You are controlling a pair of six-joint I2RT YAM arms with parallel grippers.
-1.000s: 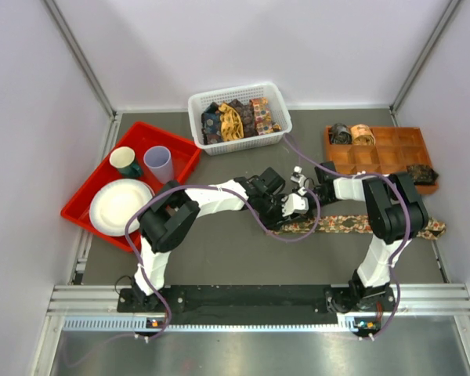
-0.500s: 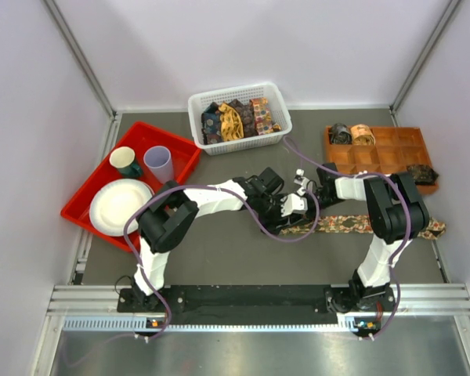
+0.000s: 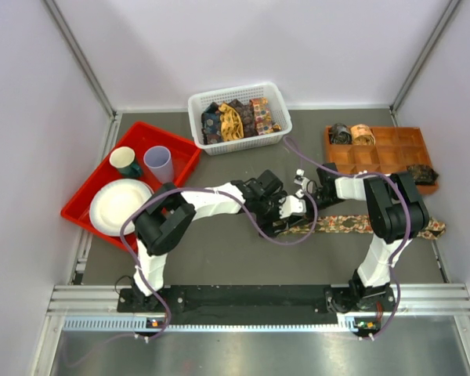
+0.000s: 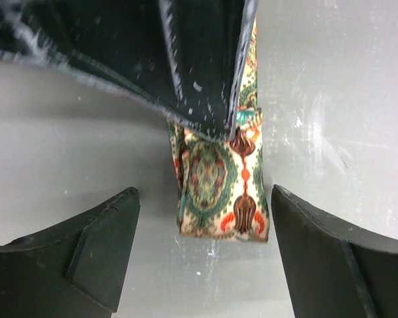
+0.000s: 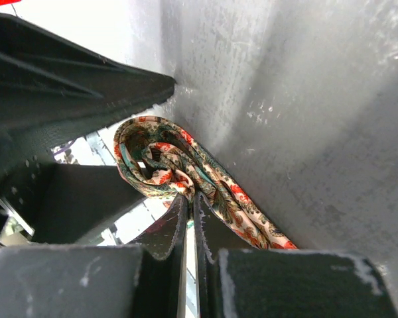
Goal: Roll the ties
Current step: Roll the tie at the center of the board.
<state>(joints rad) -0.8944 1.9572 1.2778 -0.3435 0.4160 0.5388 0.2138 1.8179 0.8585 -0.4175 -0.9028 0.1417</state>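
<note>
Right gripper (image 5: 190, 199) pinches the coiled end of the paisley tie (image 5: 156, 156); left gripper (image 4: 202, 199) straddles that end, released wide.

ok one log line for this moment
stage: rolling | left gripper: open, astride tie | right gripper: shut on tie | tie: end coiled, rest flat on table

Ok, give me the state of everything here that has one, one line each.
left gripper, open, fingers either side of the coiled end
right gripper, shut on the tie
tie, one end coiled, rest lying flat
basket, filled with loose ties
orange tray, rolled ties in a few compartments
purple cup, upright
green mug, upright
</note>
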